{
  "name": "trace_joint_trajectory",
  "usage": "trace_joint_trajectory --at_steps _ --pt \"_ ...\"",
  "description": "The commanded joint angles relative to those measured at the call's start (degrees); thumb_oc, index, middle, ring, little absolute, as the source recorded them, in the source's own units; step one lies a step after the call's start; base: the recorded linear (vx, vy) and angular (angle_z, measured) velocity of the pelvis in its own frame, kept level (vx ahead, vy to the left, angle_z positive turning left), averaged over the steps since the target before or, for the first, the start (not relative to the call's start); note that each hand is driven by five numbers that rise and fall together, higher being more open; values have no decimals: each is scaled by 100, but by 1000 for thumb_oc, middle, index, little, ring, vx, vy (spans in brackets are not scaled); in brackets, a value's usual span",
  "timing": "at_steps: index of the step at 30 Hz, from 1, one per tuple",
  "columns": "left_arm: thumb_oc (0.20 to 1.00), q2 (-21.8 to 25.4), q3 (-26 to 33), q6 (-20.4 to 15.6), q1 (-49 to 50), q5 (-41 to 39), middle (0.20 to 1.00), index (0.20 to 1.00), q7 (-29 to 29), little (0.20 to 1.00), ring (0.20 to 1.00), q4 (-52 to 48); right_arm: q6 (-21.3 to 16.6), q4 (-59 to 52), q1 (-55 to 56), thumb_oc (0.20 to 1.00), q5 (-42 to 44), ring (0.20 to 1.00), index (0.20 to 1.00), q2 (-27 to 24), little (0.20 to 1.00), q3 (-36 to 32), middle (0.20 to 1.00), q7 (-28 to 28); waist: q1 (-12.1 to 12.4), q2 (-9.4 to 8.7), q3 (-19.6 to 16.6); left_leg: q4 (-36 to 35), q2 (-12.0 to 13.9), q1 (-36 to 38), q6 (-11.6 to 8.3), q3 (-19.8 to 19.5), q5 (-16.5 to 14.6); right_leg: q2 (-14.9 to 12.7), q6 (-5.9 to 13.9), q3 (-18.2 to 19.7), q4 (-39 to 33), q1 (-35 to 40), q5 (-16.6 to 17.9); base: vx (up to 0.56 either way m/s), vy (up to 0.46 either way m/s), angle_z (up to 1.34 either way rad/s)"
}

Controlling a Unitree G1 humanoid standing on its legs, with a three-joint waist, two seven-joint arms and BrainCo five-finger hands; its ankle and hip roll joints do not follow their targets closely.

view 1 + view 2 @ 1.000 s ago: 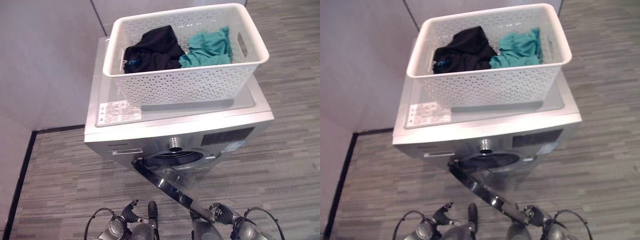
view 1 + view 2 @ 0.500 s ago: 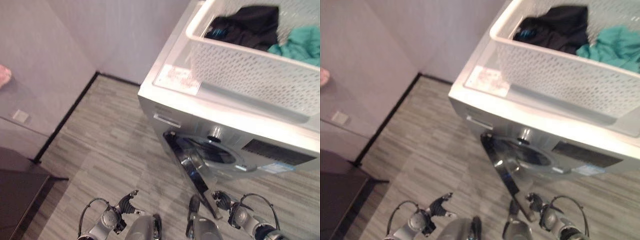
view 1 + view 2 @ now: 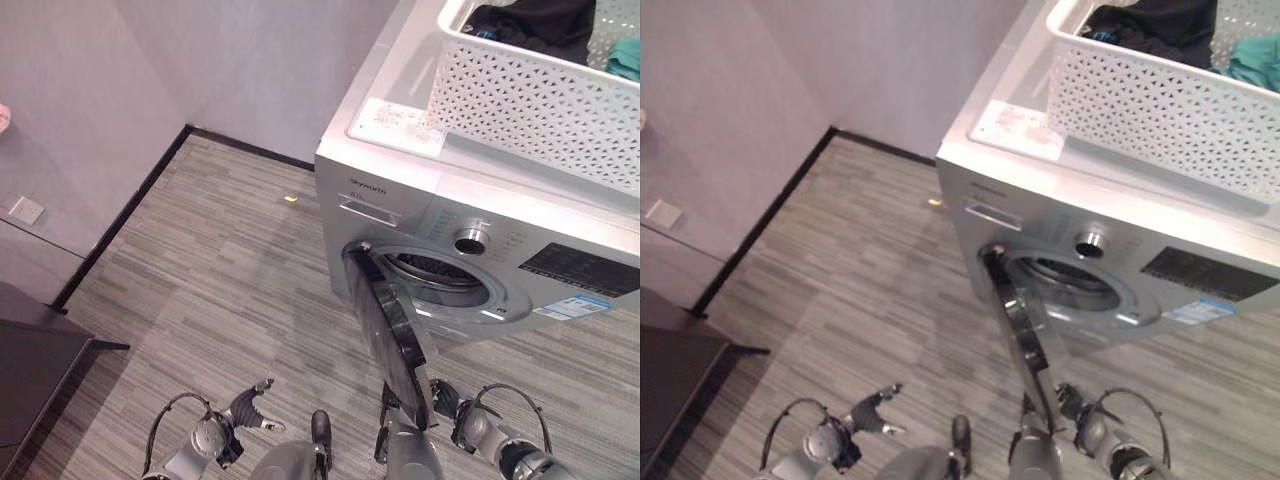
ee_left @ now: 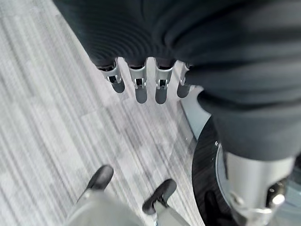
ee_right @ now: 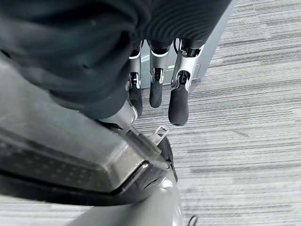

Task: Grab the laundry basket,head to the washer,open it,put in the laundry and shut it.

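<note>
With the basket (image 3: 545, 85) of laundry (image 3: 535, 22) on the washer (image 3: 400, 170) and the left hand relaxed, empty, low, and the right hand holding the door's edge, the open door (image 3: 392, 345) could get bumped.

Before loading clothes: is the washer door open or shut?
Open. The washer door is swung out from the washer, exposing the drum opening; clothes remain in the laundry basket on top.
</note>
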Motion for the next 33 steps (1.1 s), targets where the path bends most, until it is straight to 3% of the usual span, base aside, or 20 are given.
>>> trace_joint_trajectory --at_steps 1,2,3,5,10,16,20,22,23,25,26,29,33 --pt "1000 389 226 -17 181 -103 1000 1000 -31 1000 1000 -520 -135 -41 -78 200 289 200 200 392 200 173 200 16 229 50 -89 -25 -376 -301 43 -333 135 405 67 -7 299 264 -816 -107 43 61" --pt "1000 396 233 -11 185 -104 1000 1000 -34 1000 1000 -530 -136 -41 -82 200 288 200 200 397 200 174 200 15 222 42 -96 -37 -380 -318 39 -336 169 399 67 -12 280 252 -786 -100 25 35" --pt "1000 573 383 -16 359 -158 1000 1000 -90 1000 1000 -831 -154 -24 -68 200 241 200 200 444 200 182 200 39 414 -20 -253 -416 -364 -343 -28 -321 358 336 59 -503 -47 570 -782 -84 -24 13" --pt "1000 806 497 -40 482 -319 1000 1000 -162 1000 1000 -1268 -157 -27 -123 200 261 200 200 460 200 164 200 18 502 -33 -345 -636 -363 -331 -86 -491 542 395 91 -454 -326 564 -690 -90 -27 -7" --pt "1000 1485 695 -100 1009 -620 1000 1000 -436 1000 1000 -2212 -149 139 -393 200 297 200 200 590 200 125 200 -37 664 4 -421 -888 -359 -247 -121 -607 671 332 79 -704 -736 757 -700 -19 -5 26" --pt "1000 1966 888 -107 1287 -872 1000 1000 -588 1000 1000 -2881 -177 132 -524 200 366 200 200 752 200 210 200 -57 718 -61 -454 -1022 -340 -153 -116 -631 700 298 94 -714 -830 799 -663 -6 -7 12" --pt "1000 2510 1267 -174 1513 -1399 1000 1000 -788 1000 1000 -3916 -203 105 -576 200 428 200 200 842 200 244 200 -3 757 -79 -476 -1019 -348 -94 -99 -620 664 276 109 -714 -852 823 -619 11 1 0" --pt "1000 2848 1550 -173 1620 -1712 1000 1000 -884 1000 1000 -4485 -227 67 -623 244 478 244 244 917 244 307 244 71 794 -98 -508 -1017 -349 -62 -89 -615 639 265 134 -699 -873 828 -561 24 3 -3" --pt "1000 3410 1855 -197 1724 -2213 1000 1000 -1080 1000 1000 -5073 -252 -6 -696 238 489 238 238 940 238 421 238 165 828 -92 -486 -991 -355 -92 -88 -598 657 250 155 -674 -911 794 -464 0 0 0" --pt "1000 3724 2095 -189 1857 -2440 1000 1000 -1146 1000 1000 -5311 -256 -31 -745 225 496 225 225 969 225 476 225 203 840 -122 -471 -967 -358 -138 -96 -583 666 242 165 -661 -932 761 -418 -48 3 -1" --pt "1000 4270 2232 -227 1892 -2788 1000 1000 -1361 1000 1000 -5618 -256 4 -817 200 490 200 200 974 200 593 200 294 874 -112 -445 -923 -387 -217 -100 -571 680 214 174 -681 -962 715 -371 -55 8 -2" --pt "1000 4701 2431 -279 1882 -2893 1000 1000 -1385 1000 1000 -5793 -255 -34 -906 209 471 209 209 998 209 695 209 384 904 -138 -406 -767 -437 -372 -101 -518 652 171 194 -670 -965 630 -324 -61 20 0" --pt "1000 4878 2390 -485 1711 -2876 1000 1000 -1164 1000 1000 -5707 -268 -84 -1134 203 472 203 203 1166 203 803 203 376 916 -176 -201 -467 -470 -641 -43 -379 582 172 201 -595 -662 340 -264 -110 30 -11"
